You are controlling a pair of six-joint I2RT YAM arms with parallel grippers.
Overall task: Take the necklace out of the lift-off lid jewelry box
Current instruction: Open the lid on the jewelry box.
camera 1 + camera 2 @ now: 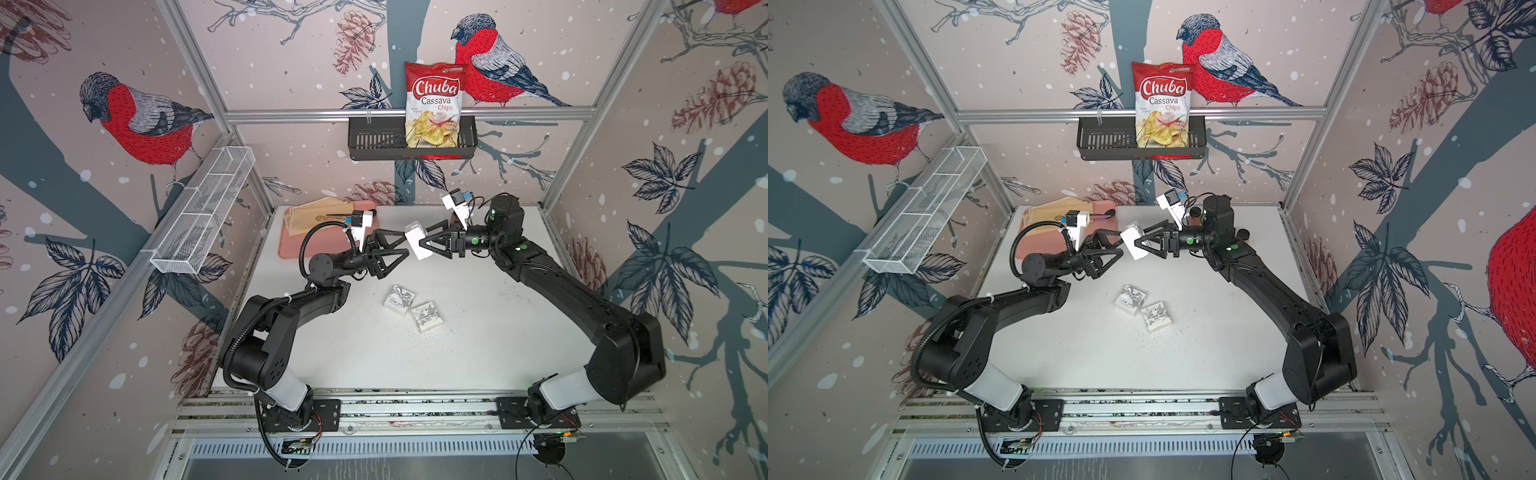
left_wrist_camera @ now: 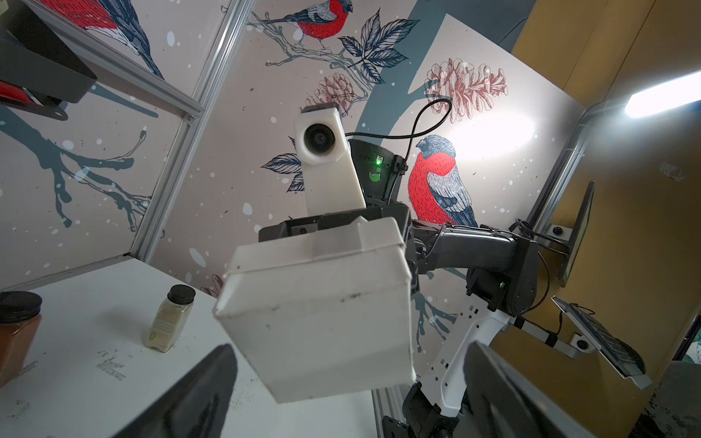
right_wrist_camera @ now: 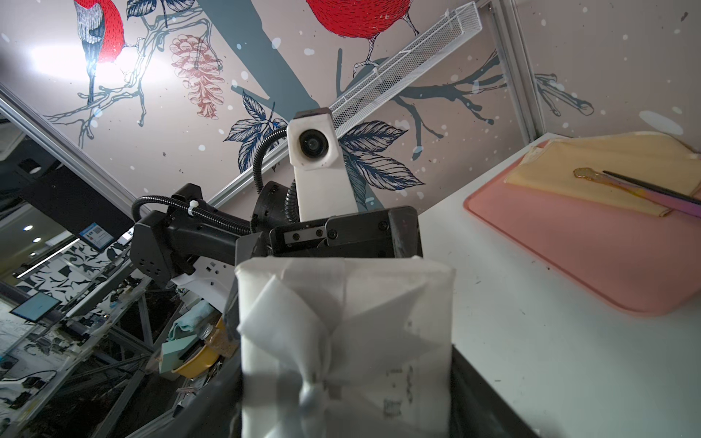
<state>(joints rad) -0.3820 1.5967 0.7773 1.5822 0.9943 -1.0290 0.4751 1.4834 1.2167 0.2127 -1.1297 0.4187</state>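
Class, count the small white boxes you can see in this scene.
3. The held box is gripped by the right end effector above the table; a bowed box and a third box lie side by side on it. None seems hidden.

The chips bag (image 1: 434, 106) in the black wall basket (image 1: 374, 139) is showing its brand — "Chuba" — and "Cassava Chips" below.

Black arms (image 1: 552, 274), white wrist cameras (image 2: 322, 144), triangular fingers (image 2: 189, 402), corrugated cable (image 3: 216, 222).
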